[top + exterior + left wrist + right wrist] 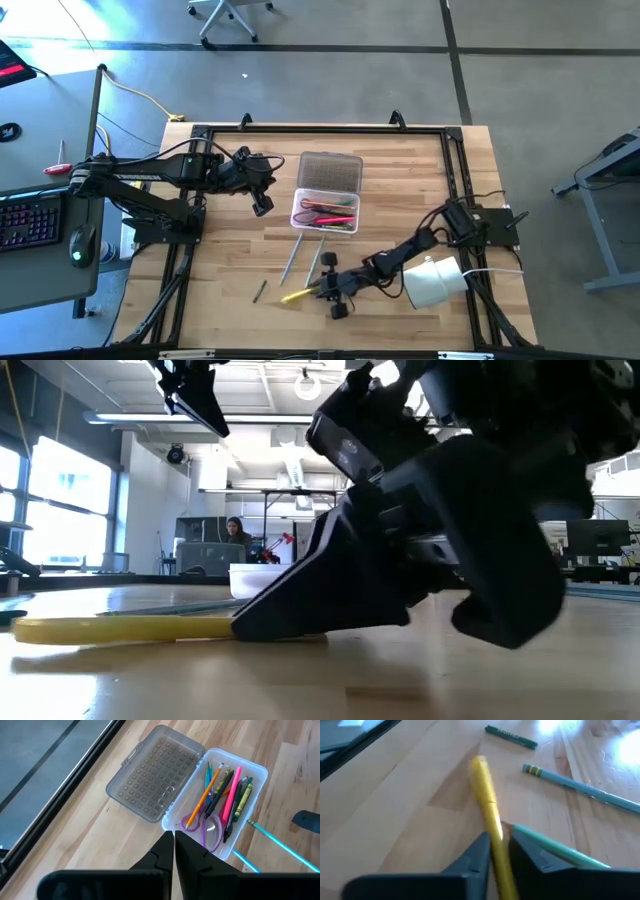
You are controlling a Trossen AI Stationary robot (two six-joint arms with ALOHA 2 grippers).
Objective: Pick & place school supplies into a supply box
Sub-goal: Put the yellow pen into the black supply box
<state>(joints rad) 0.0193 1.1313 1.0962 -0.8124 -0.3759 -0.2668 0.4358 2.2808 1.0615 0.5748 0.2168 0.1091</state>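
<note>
The clear supply box [325, 211] stands open on the table's middle, its dotted lid [331, 172] laid back toward the far edge. Pens, crayons, a pencil and purple-handled scissors [210, 827] lie inside it. My left gripper [262, 205] hovers shut just left of the box, its fingers [173, 845] holding nothing. My right gripper [335, 290] is down at the table near the front edge, shut on a yellow marker [297, 296]. Two teal pencils [293, 260] [315, 262] and a green crayon [259, 290] lie flat on the wood nearby. My right gripper pinches the yellow marker between its two fingers at the marker's right end [496, 837]. The fingers [320, 600] slant down from the table's right and lie along the marker. The marker's free length [120, 628] rests flat on the table.
A white cylindrical roll [432, 282] stands beside the right arm near the table's right front. A teal pencil [555, 849] lies right beside one finger of my right gripper, another [580, 787] farther off. A black frame [320, 128] runs along the table's edges.
</note>
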